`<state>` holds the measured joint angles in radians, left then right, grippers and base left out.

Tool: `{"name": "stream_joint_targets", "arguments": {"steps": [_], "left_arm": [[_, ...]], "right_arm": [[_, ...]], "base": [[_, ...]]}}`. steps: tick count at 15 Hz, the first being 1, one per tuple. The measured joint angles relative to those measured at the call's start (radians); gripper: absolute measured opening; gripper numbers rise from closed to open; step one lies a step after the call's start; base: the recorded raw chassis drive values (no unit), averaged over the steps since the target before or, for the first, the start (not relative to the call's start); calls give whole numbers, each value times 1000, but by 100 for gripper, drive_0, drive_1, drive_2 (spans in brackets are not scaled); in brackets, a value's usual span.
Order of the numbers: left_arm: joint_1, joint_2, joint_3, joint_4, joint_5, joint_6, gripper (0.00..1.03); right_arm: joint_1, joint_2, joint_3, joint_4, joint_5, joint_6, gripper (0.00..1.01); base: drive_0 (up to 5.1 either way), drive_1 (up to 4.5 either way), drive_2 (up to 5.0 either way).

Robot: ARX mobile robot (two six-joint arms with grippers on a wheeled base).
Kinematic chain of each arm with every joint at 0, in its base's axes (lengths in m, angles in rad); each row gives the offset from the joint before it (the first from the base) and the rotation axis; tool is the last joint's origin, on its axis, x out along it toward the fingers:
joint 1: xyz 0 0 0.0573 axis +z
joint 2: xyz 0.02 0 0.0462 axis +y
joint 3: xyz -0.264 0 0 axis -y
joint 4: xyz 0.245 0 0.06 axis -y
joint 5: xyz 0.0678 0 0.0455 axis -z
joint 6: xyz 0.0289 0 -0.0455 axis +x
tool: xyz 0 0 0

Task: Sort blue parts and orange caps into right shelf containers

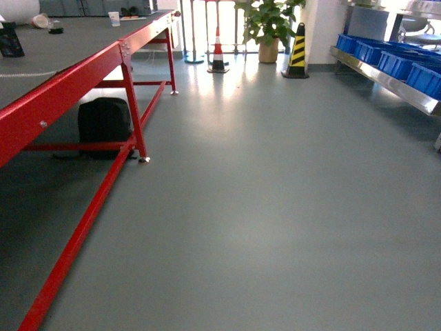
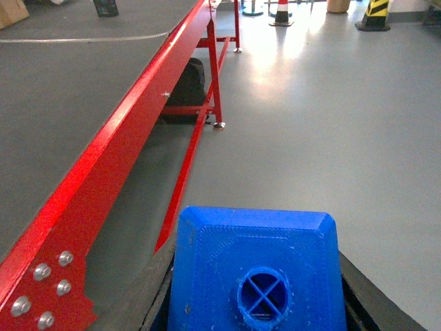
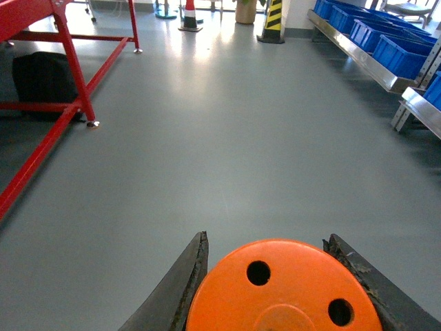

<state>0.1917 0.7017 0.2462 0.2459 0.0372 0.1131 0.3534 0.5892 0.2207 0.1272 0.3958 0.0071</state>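
In the left wrist view a bright-blue part (image 2: 256,265) with bevelled edges and a round hole in its top fills the lower frame. My left gripper (image 2: 256,293) is shut on it, its dark fingers (image 2: 165,300) pressing both sides. The right wrist view shows an orange cap (image 3: 282,293), flat top with small holes facing the camera, and my right gripper (image 3: 267,243) is shut on it. The blue shelf containers (image 1: 396,61) stand in a row on a metal shelf (image 1: 386,81) at the far right, also visible as blue crates (image 3: 386,41). Neither gripper shows in the head view.
A red-framed table (image 1: 83,76) runs along the left, with a black backpack (image 1: 103,124) under it. Far ahead stand an orange-white cone (image 1: 218,52), a yellow-black cone (image 1: 298,52) and a potted plant (image 1: 270,27). Grey floor (image 1: 275,207) stretches between table and shelf.
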Motion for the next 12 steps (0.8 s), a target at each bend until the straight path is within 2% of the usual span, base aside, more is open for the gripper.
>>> {"name": "stream_joint_targets", "arguments": {"steps": [12], "left_arm": [[0,-2,0,-1,0,0,44]], "right_arm": [[0,3,0,3,0,0,43]], "base": [[-5,426,-436]]}}
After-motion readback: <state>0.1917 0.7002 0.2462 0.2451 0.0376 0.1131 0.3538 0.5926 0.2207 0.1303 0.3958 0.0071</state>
